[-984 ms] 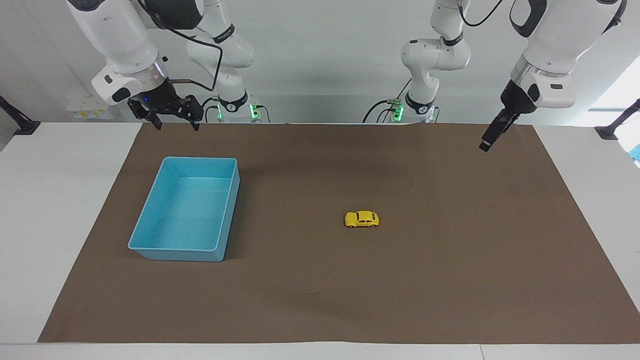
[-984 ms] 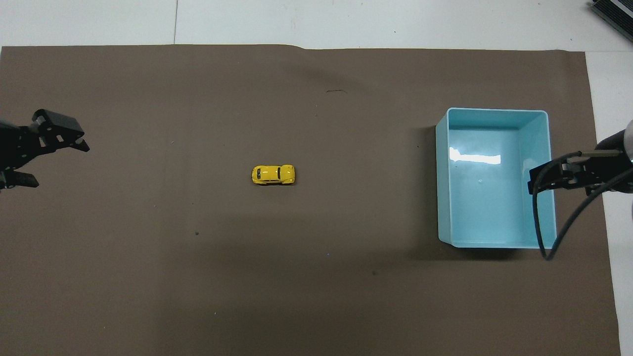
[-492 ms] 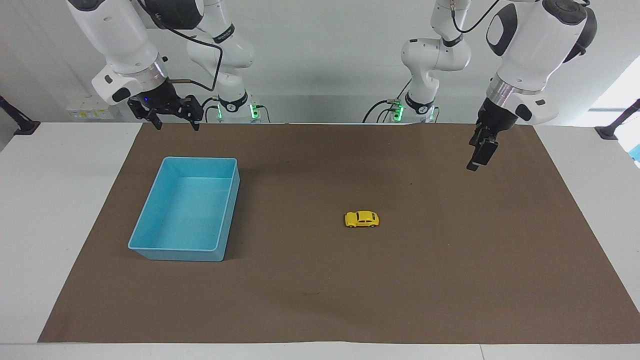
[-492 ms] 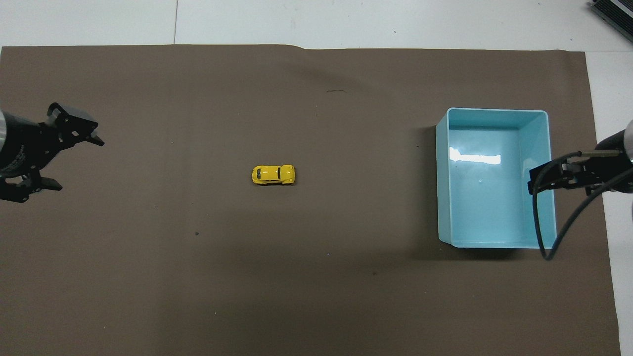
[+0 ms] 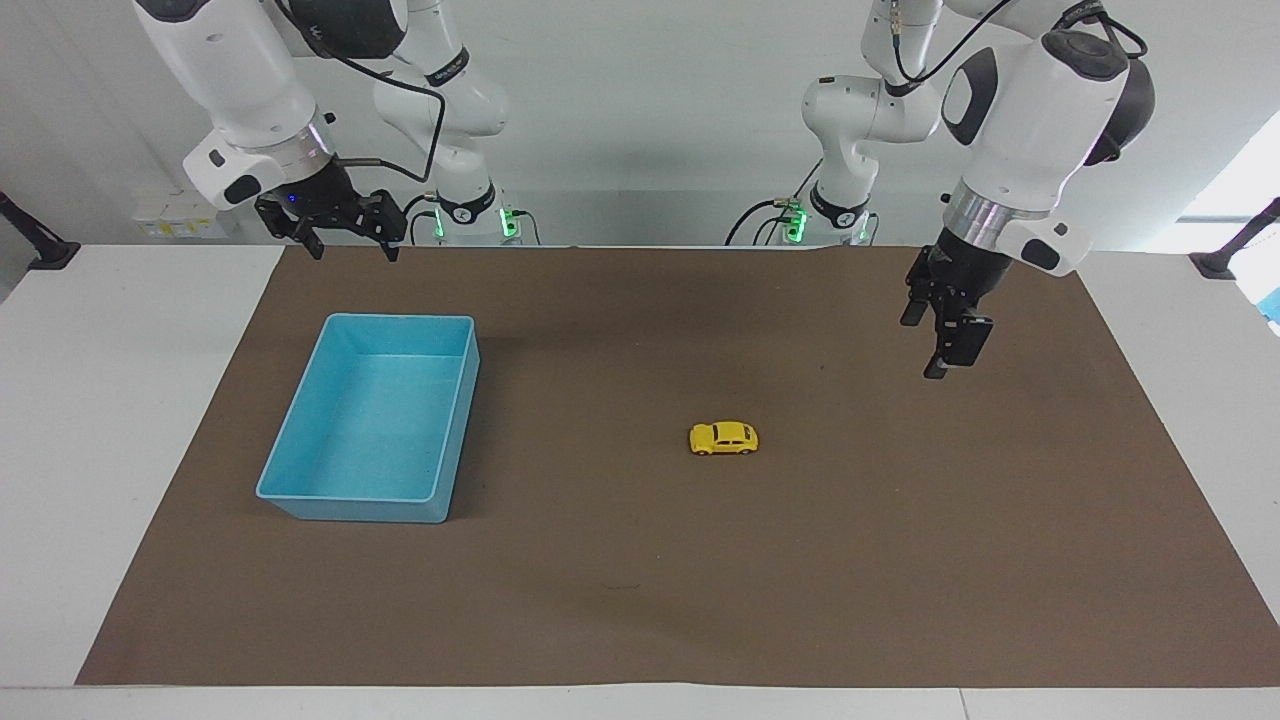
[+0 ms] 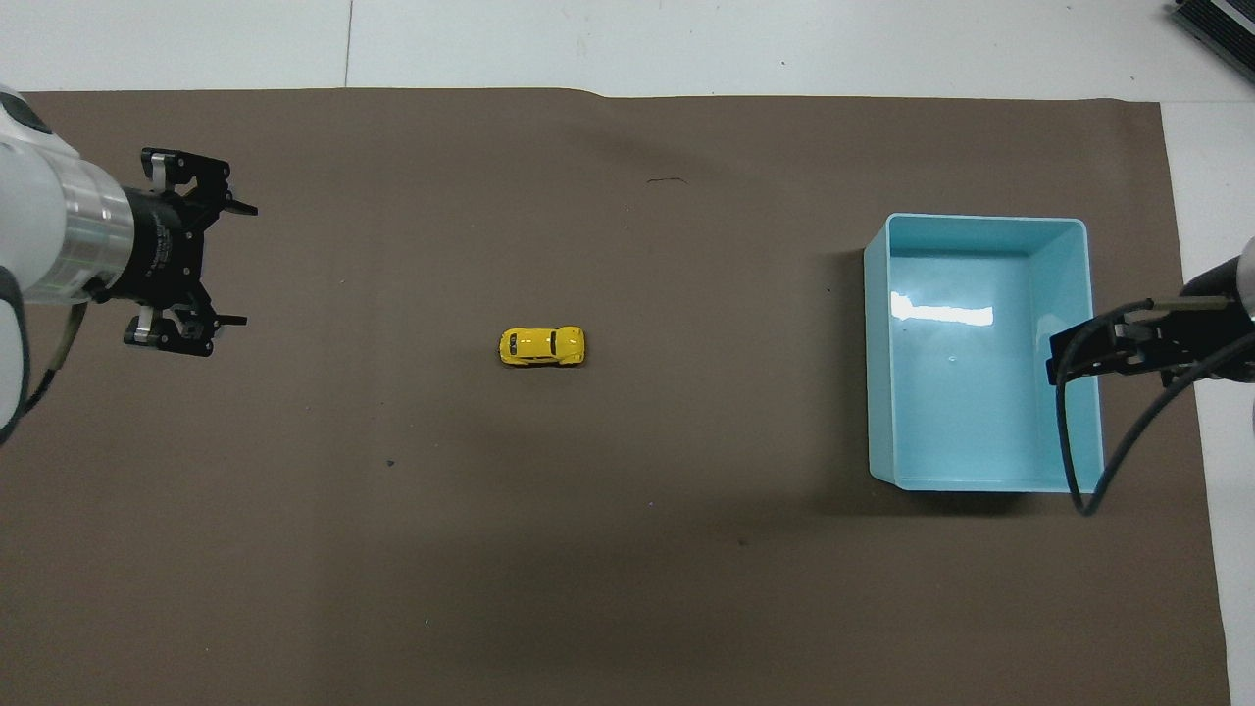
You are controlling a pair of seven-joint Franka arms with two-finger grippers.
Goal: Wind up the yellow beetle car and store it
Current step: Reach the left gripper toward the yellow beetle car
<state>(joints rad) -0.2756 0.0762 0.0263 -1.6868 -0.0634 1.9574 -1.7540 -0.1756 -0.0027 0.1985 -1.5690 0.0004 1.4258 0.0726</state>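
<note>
While the yellow beetle car (image 5: 723,439) sat mid-frame on the desk (image 5: 640,560), left gripper (image 5: 945,345) hung upper right, fingers spread, right gripper (image 5: 345,235) upper left, spread too, blue bin (image 5: 300,440) below it.

yellow beetle car (image 5: 723,439) on brown mat (image 5: 640,580), blue bin (image 5: 372,418) apart

White table (image 5: 120,420) under a brown mat (image 5: 800,560), yellow beetle car (image 5: 723,439) and blue bin (image 5: 372,417) on it
</note>
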